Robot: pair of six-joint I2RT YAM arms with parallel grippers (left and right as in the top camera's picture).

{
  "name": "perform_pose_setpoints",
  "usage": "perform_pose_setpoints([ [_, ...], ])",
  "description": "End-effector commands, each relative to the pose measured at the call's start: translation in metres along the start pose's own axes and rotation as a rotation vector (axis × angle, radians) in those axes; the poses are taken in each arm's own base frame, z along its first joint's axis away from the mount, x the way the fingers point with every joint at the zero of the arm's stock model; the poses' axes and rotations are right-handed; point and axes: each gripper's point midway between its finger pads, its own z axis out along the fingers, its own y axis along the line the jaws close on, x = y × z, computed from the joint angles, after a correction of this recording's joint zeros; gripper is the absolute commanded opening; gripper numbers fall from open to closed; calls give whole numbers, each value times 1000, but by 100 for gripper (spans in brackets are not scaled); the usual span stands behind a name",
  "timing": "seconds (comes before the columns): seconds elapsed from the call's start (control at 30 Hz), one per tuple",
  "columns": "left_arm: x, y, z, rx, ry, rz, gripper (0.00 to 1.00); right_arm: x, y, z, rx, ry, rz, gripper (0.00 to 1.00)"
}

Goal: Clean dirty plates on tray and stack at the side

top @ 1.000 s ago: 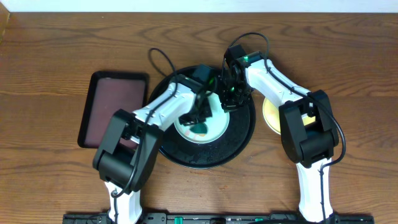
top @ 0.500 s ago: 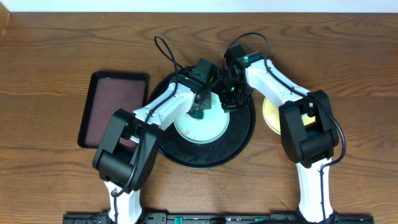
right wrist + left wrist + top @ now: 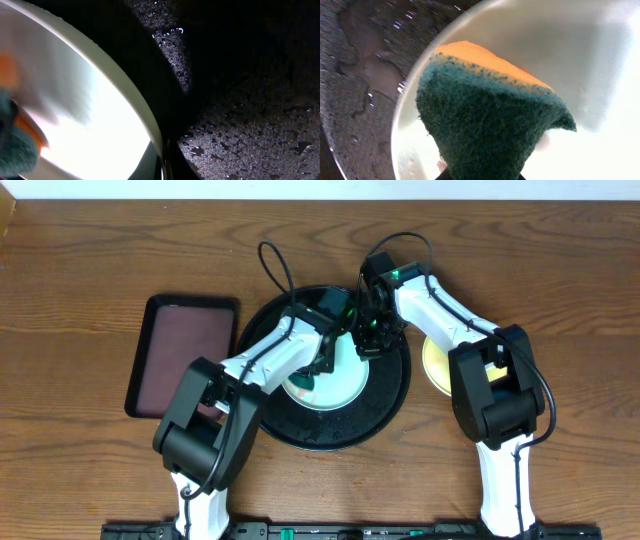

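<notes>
- The left gripper (image 3: 318, 365) reaches over the middle of the black round tray (image 3: 385, 405). Its jaws are clamped on a sponge (image 3: 490, 125).
- The sponge has a dark green scouring face and an orange layer behind it. It is pinched from below in the left wrist view and bulges out above the grip.
- The sponge is pressed against the inner surface of a pale mint plate (image 3: 340, 385).
- The mint plate lies on the black tray, roughly in the middle, with the tray's dark floor showing all around it.
- The tray floor is wet, with droplets and streaks glinting on it in both wrist views.
- The right gripper (image 3: 368, 345) is at the plate's upper right rim with its jaws closed. The right wrist view shows the rim running down to the fingers, but whether the rim is pinched cannot be told.
- A pale yellow plate (image 3: 435, 365) lies on the wooden table (image 3: 80, 460) just beside the tray's right edge, partly hidden by the right arm.
- A dark brown rectangular tray (image 3: 185, 350) lies on the table to the left of the black tray.
</notes>
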Motion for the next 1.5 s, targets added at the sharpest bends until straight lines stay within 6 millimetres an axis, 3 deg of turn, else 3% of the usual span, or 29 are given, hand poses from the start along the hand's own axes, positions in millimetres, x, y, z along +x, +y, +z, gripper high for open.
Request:
perform_pose_setpoints([
  [0.0,8,-25,-13,106,16,137,7,4,-9,19,34,34,14,1],
  [0.07,12,-37,-15,147,19,228,7,4,-9,19,34,34,14,1],
  [0.23,2,-43,-16,146,-42,344,7,4,-8,19,34,33,13,1],
  [0.47,-43,-30,-19,26,-227,295,7,4,-9,19,34,34,13,1],
  [0.6,-50,-33,-21,44,-256,201,7,4,-9,19,34,35,14,1],
  [1.07,4,-3,-13,-42,-38,-430,7,4,-9,19,34,35,14,1],
  [1.2,27,7,-14,-104,35,-708,8,4,-8,19,32,36,7,1],
  [1.3,42,-5,-15,-72,133,-867,7,4,-8,19,30,35,7,1],
  [1.4,34,-9,-14,-46,105,-873,7,4,-8,19,30,35,7,1],
  [1.47,18,0,-13,-68,4,-878,7,4,-8,19,30,35,6,1],
])
